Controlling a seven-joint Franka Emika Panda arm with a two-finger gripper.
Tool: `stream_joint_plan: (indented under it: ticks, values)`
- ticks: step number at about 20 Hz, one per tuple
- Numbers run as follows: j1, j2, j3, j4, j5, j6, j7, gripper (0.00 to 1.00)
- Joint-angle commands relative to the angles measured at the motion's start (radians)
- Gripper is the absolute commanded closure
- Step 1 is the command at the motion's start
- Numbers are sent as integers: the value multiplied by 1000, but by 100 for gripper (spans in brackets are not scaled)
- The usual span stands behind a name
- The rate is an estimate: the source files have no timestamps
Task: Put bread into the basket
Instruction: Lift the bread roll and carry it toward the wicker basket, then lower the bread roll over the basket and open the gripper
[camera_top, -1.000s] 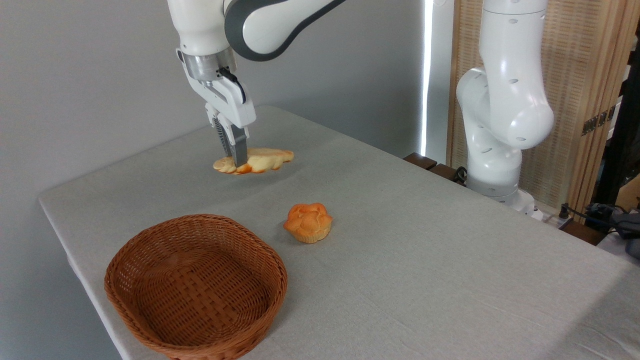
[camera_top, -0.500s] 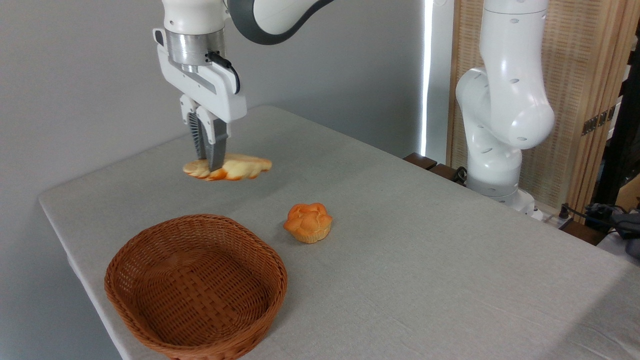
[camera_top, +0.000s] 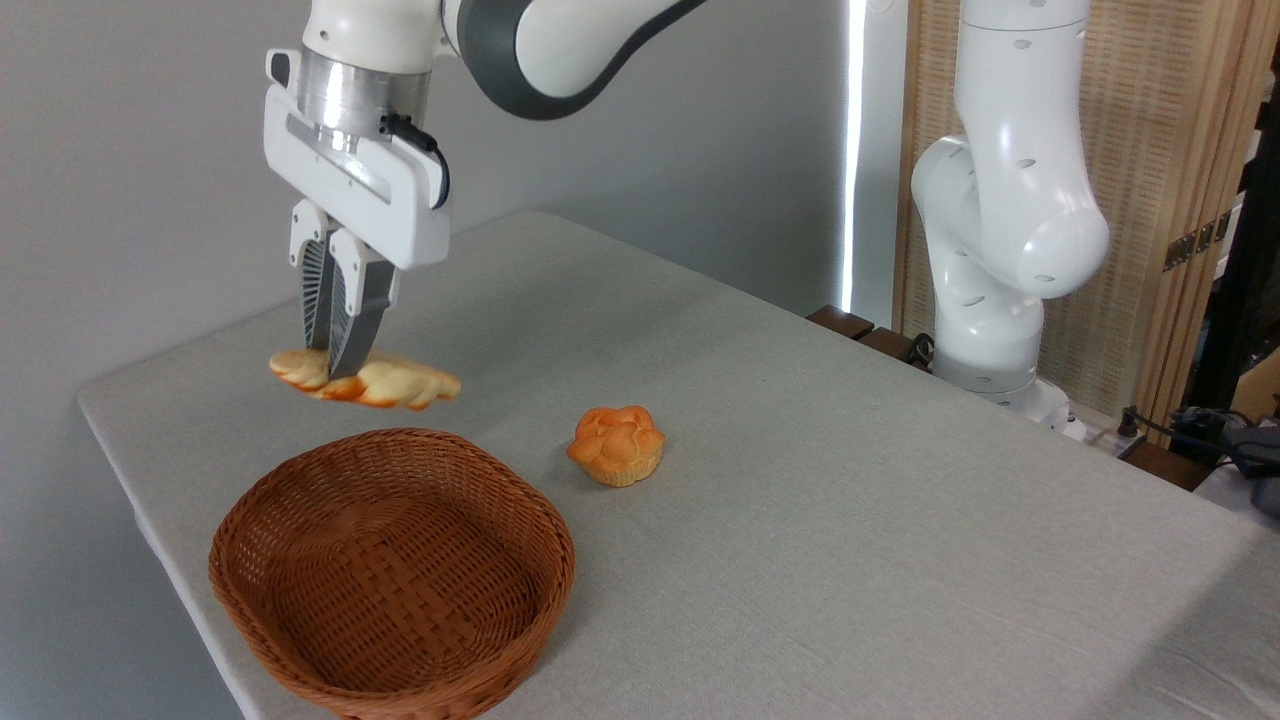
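Observation:
The bread (camera_top: 400, 383), a long pale golden braided loaf, hangs in the air clear of the table, its right end tipped slightly down. My gripper (camera_top: 335, 368) is shut on its left part, fingers pointing down. The reddish-brown wicker basket (camera_top: 545, 530) sits at the table's near left, with nothing in it. The loaf hovers just above and behind the basket's far rim.
A small round orange bun (camera_top: 617, 445) lies on the grey tablecloth to the right of the basket. The table's left edge (camera_top: 130, 470) runs close to the basket. The arm's white base (camera_top: 1000, 250) stands at the far right.
The gripper has carried the bread left and toward the camera, from the far middle of the table to a spot near the basket's back rim. Basket and bun have not moved.

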Motion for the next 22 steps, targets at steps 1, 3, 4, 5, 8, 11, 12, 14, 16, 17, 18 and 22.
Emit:
stream_joint_plan:
  ticks: [1, 3, 4, 5, 8, 11, 12, 14, 16, 17, 18, 22]
  values:
    - [-12, 40, 45, 5, 10, 49, 63, 74]
    - [-12, 53, 53, 5, 10, 49, 94, 64]
    - [-12, 63, 53, 5, 10, 50, 100, 53]
    - [-12, 66, 55, 5, 10, 52, 102, 31]
    - [-12, 70, 59, 6, 10, 53, 100, 0]
    - [-12, 73, 68, 6, 8, 53, 100, 0]
    - [-12, 73, 68, 6, 8, 53, 100, 0]
    - [-12, 73, 68, 6, 10, 53, 100, 0]
    - [-12, 73, 68, 6, 10, 53, 100, 0]
    - [-12, 73, 68, 6, 10, 53, 100, 0]
    - [-12, 73, 70, 8, 11, 53, 100, 0]
    - [-12, 73, 70, 8, 11, 53, 100, 0]
